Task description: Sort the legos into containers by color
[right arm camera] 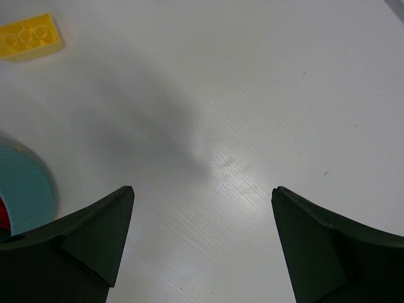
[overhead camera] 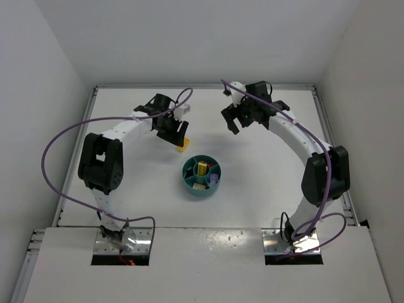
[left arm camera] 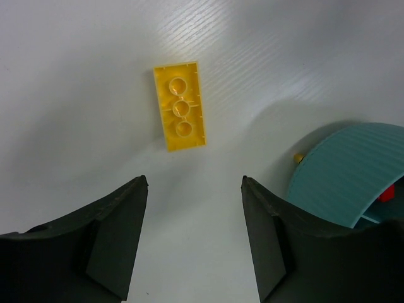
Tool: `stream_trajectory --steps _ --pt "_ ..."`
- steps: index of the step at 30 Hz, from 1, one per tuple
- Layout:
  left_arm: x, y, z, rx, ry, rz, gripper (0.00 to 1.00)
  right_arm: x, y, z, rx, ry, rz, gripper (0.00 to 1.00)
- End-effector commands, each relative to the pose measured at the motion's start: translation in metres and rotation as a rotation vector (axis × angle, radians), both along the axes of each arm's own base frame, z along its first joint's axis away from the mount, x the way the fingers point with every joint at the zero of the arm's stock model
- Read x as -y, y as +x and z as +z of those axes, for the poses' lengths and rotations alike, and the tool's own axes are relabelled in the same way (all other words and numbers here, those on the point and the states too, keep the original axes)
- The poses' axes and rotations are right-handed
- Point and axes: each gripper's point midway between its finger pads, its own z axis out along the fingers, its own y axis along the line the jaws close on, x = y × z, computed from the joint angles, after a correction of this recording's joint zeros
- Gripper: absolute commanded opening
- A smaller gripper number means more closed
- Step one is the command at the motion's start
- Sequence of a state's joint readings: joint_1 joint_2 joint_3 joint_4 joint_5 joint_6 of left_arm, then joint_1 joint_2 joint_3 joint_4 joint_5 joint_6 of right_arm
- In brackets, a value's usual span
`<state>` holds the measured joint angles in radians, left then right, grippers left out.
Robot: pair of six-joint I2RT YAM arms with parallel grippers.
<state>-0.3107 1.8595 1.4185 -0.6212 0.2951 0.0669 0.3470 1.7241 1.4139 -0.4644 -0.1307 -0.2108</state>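
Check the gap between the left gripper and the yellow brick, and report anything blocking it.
Nothing visible blocks it. The left gripper is open above bare table, with the yellow brick lying loose ahead of the fingers; the teal dish sits off to the side.

Overhead view shows everything; both close wrist views share the yellow brick (left arm camera: 180,106).

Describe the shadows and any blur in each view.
Top external: even lighting, sharp, faint shadows under the arms. Left wrist: soft shadows around the yellow brick and beside the teal dish; left claw fingers slightly blurred. Right wrist: broad grey shadow across the table.
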Motion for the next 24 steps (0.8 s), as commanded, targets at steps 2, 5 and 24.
stream_trajectory --steps 2,5,24 --pt "0.008 0.008 -0.003 0.026 -0.022 -0.015 0.67 0.004 0.005 0.023 0.072 0.008 -0.008 0.90" --pt "0.005 0.012 -0.017 0.024 -0.001 -0.004 0.67 0.003 0.006 0.019 0.063 0.005 -0.008 0.90" --pt "0.009 0.028 -0.057 0.029 0.020 0.030 0.67 -0.017 0.013 0.011 -0.023 0.138 -0.079 0.90"
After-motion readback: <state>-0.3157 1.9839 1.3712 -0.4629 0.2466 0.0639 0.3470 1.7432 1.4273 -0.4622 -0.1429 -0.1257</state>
